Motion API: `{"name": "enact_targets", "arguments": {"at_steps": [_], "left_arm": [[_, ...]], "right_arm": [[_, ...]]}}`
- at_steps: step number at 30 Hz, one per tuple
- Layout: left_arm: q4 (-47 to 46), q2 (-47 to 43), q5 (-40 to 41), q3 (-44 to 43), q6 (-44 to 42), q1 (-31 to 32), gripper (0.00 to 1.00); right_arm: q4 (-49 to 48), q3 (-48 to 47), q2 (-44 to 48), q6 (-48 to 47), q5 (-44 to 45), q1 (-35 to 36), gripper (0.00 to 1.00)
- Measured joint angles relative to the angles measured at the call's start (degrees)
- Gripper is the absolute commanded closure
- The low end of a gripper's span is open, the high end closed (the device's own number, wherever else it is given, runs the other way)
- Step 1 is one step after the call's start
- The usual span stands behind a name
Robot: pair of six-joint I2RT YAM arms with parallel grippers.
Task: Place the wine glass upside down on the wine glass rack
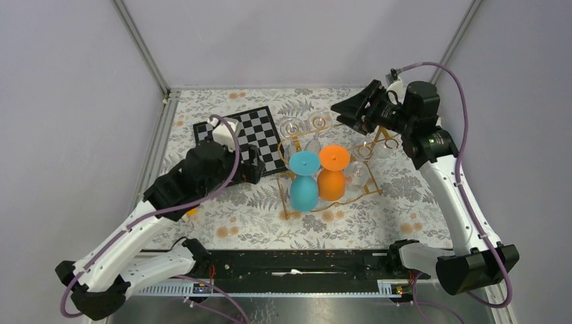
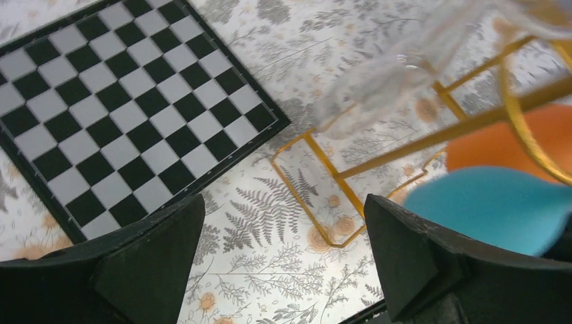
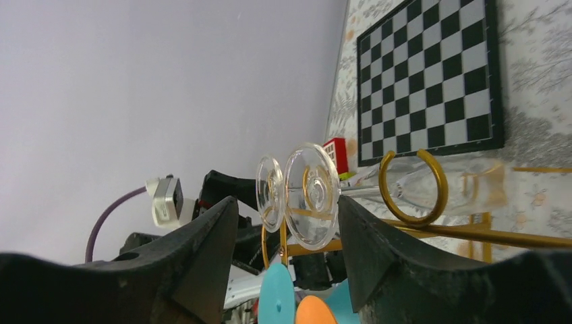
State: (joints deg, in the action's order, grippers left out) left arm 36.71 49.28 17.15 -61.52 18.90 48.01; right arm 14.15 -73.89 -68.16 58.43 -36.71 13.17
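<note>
**Top view.** The gold wine glass rack (image 1: 282,196) stands mid-bench (image 1: 236,223), right of the chessboard (image 1: 253,138). It holds a blue glass (image 1: 303,182) and an orange glass (image 1: 332,174), both foot up. The clear wine glass (image 1: 317,121) is at its far end, just beside the right claw (image 1: 344,111).

**Left wrist.** The left claw (image 2: 283,263) is spread wide and empty. The rack is cut off, and a clear glass (image 2: 405,74) is blurred.

**Right wrist.** The claw's jaws are parted and grip nothing, with the wine glass's foot between them. Its bowl is faint.
</note>
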Motion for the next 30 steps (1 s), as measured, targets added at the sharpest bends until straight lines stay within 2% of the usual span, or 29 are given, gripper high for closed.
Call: {"name": "enact_targets", "arguments": {"at_steps": [7, 12, 16, 20, 25, 30], "left_arm": [[4.4, 4.2, -14.5, -0.4, 2.4, -18.4, 0.01], [3.0, 3.6, -19.3, 2.8, 2.3, -25.6, 0.01], [0.5, 1.9, -21.1, 7.3, 2.4, -31.0, 0.01], [-3.5, 0.2, -21.3, 11.4, 3.5, -35.5, 0.01], [-7.4, -0.3, -21.3, 14.1, 4.1, -38.6, 0.01], [-10.3, 0.0, -21.3, 15.8, 4.1, -40.1, 0.01]], "right_arm": [[8.5, -8.7, -1.0, -7.8, 4.3, -4.0, 0.29], [15.8, -14.6, -0.7, -15.8, 10.3, -8.6, 0.23], [21.2, -15.3, 2.4, -21.9, 18.1, -12.3, 0.16], [22.9, -11.1, 9.4, -25.9, 27.2, -15.4, 0.01], [24.1, -1.3, 20.4, -29.3, 41.8, -17.0, 0.00], [24.7, 8.1, 27.1, -30.0, 52.7, -18.0, 0.00]]}}
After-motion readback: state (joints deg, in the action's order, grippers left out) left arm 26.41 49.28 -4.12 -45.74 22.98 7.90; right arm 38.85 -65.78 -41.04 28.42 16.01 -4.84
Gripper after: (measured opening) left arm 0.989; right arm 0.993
